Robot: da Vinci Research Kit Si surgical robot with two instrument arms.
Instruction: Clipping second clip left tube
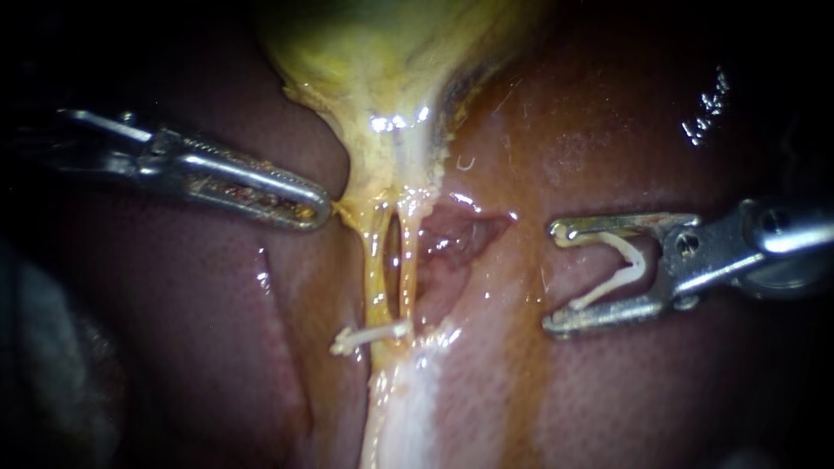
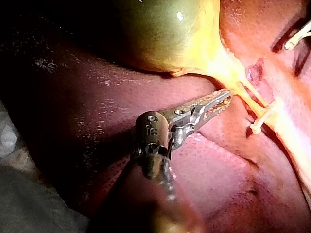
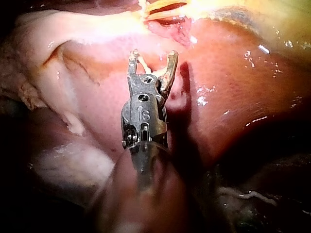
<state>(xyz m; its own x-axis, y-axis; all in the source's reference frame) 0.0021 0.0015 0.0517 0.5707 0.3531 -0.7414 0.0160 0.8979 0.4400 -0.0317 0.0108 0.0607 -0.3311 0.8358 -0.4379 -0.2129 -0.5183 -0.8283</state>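
Note:
Two pale yellow tubes run down from the gallbladder (image 1: 391, 61): the left tube (image 1: 375, 260) and the right tube (image 1: 408, 260). A white clip (image 1: 369, 337) lies across the left tube's lower end. My left instrument (image 1: 321, 208) has its jaws together, pinching the edge of the gallbladder's neck (image 2: 233, 87) just left of the tubes. My right instrument (image 1: 553, 278) hangs well to the right of the tubes. Its jaws stand wide apart with an open white clip (image 1: 621, 269) seated between them, one leg against each jaw.
Red-brown liver (image 1: 625, 130) surrounds the tubes on both sides. A raw pink pocket (image 1: 456, 239) lies between the right tube and my right instrument. Whitish tissue (image 1: 408, 408) runs down below the clip on the tube.

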